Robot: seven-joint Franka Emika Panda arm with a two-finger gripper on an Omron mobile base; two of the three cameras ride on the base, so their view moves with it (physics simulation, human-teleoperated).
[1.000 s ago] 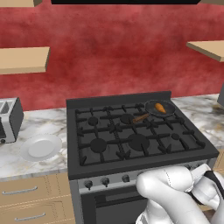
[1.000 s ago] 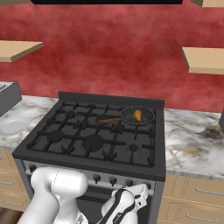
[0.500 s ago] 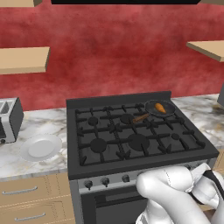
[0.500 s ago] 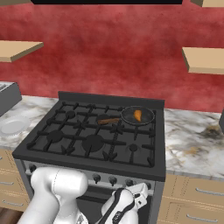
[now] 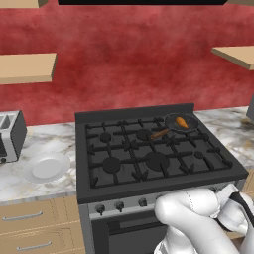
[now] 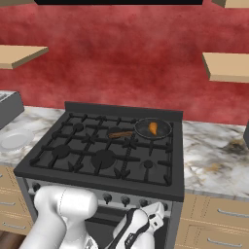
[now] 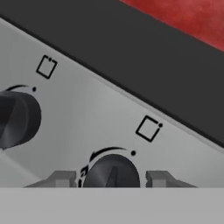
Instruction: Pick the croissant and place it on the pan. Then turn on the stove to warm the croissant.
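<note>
The croissant [image 5: 182, 122] [image 6: 153, 128] lies inside the small dark pan [image 5: 173, 119] [image 6: 143, 129], whose wooden handle points left over the grates. That pan rests on the back right burner of the black stove [image 5: 149, 154] [image 6: 102, 155]. My gripper [image 7: 111, 179] [image 6: 156, 210] is low at the stove's silver front, at its right end. Both fingertips [image 7: 65, 178] flank a dark knob [image 7: 111, 171], and the gripper is open around it. A second knob [image 7: 17, 118] stands to its left in the hand view.
A white plate [image 5: 46, 166] [image 6: 14, 139] and a silver toaster [image 5: 10, 135] sit on the marble counter left of the stove. Wooden shelves [image 5: 25, 67] [image 6: 226, 65] hang on the red wall at both sides. Drawers [image 5: 34, 228] line the counter front.
</note>
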